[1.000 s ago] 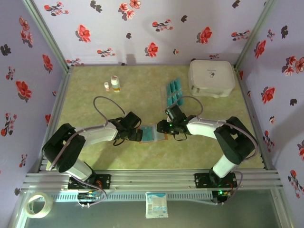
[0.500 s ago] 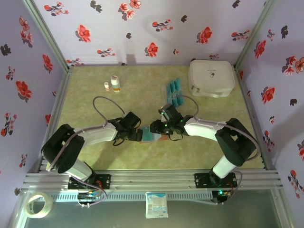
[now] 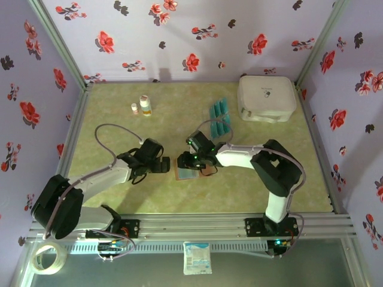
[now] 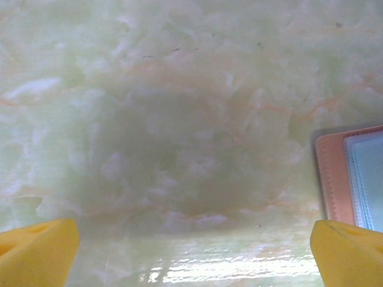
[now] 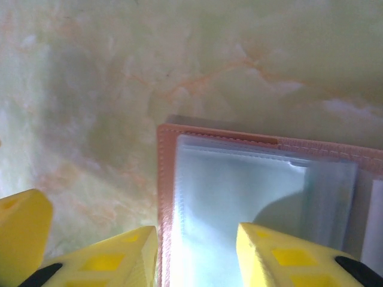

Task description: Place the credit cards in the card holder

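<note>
The card holder [image 3: 188,174] lies open on the table between my arms, reddish-brown with a greyish-blue pocketed inside [image 5: 239,185]. My right gripper [image 3: 184,161] hangs right over its left part. Its yellow jaws stand partly apart [image 5: 196,236] above the pocket, and no card shows between them. My left gripper [image 3: 160,165] rests a little left of the holder, wide open [image 4: 194,233] over bare table, with the holder's brown edge [image 4: 333,179] at its right. The teal-blue credit cards [image 3: 220,116] lie in a loose group further back.
A large white rounded case [image 3: 267,98] stands at the back right. Two small bottles [image 3: 143,106] stand at the back left. Patterned walls close in the green marbled table [image 3: 119,131] on three sides.
My left gripper has drawn back to the left, off the holder. My right gripper has moved left across the holder.
</note>
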### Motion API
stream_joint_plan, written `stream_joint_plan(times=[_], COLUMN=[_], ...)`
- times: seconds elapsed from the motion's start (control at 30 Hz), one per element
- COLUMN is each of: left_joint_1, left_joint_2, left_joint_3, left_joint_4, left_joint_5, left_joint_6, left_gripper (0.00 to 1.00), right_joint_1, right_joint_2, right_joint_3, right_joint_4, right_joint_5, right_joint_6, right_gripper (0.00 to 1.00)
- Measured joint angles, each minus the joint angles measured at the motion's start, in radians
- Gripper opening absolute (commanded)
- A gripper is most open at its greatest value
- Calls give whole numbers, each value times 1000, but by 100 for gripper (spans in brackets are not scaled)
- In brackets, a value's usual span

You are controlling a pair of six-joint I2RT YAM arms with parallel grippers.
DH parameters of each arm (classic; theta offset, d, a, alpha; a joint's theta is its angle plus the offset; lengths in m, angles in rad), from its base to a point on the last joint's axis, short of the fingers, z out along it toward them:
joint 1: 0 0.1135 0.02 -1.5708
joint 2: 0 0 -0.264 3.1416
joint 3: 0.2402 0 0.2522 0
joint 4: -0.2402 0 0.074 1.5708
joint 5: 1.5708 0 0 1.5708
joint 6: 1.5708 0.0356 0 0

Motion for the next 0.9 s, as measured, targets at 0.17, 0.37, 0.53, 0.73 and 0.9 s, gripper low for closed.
stream_joint_plan(times=[0.17, 0.37, 0.53, 0.73, 0.9], left_joint_1=[0, 0, -18, -74, -116], left_joint_2=[0, 34, 79, 146, 202], left_joint_3=[0, 13, 68, 137, 162], left_joint_4=[-2, -6, -5, 5, 9], left_joint_5=[0, 15, 24, 27, 23], left_joint_6=[1, 10, 27, 45, 62], left_gripper=[100, 100, 100, 100, 100], right_joint_1=[0, 0, -18, -56, -62], right_joint_2=[2, -76, -183, -223, -223], right_joint_3=[10, 10, -13, -121, -185], right_joint_4=[14, -43, -74, -80, -85], right_joint_5=[-6, 22, 62, 100, 111], right_joint_6=[8, -3, -32, -46, -46], right_gripper=[40, 42, 42, 41, 41])
